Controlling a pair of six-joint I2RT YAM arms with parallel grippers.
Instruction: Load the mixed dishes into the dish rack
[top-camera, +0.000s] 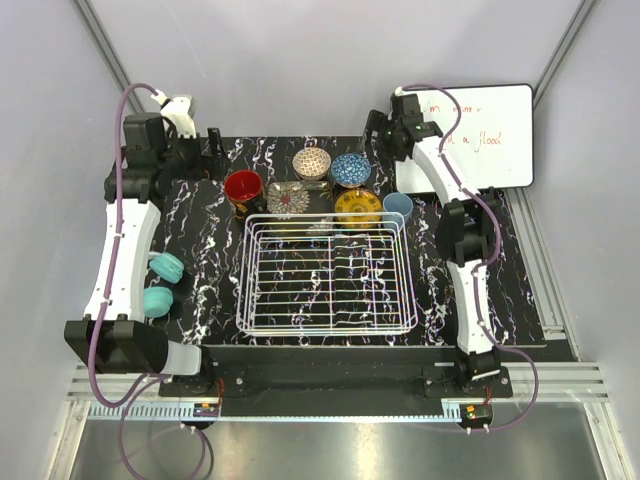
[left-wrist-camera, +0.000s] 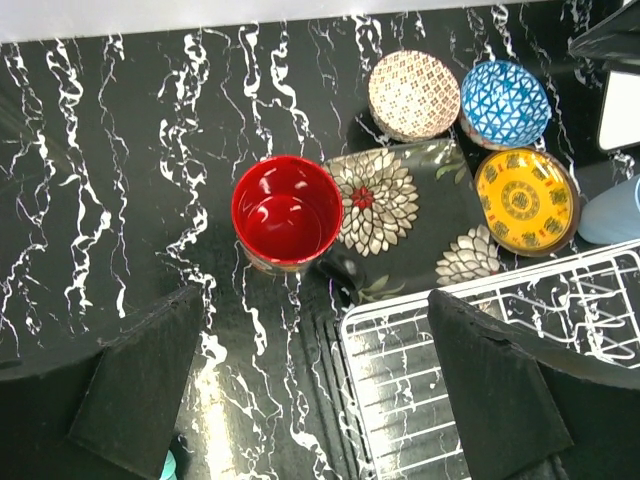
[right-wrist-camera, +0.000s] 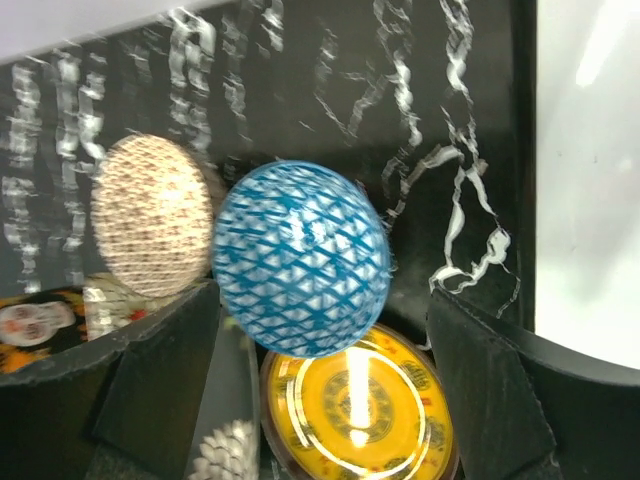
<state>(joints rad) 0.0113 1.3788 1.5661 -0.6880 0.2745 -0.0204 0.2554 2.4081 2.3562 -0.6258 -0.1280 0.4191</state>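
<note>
My left gripper (left-wrist-camera: 318, 320) hangs released near the red mug (left-wrist-camera: 287, 211) beyond the dish rack (left-wrist-camera: 390, 400); my right gripper (right-wrist-camera: 322, 305), also released, hovers by the blue bowl (right-wrist-camera: 300, 258).

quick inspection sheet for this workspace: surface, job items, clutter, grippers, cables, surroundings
surface: black marble-patterned tabletop, white veins, no spills seen
job's things: white wire dish rack empty. Behind it on the table stand the glossy red mug, dark floral saucer, beige-brown patterned bowl, blue patterned bowl, yellow patterned plate and light blue cup
clutter: two teal rounded objects by the left arm
grippers: left gripper open, above the mug; right gripper open, above the blue bowl
cables: purple cables along both arms
surroundings: white whiteboard with red writing, far right
</note>
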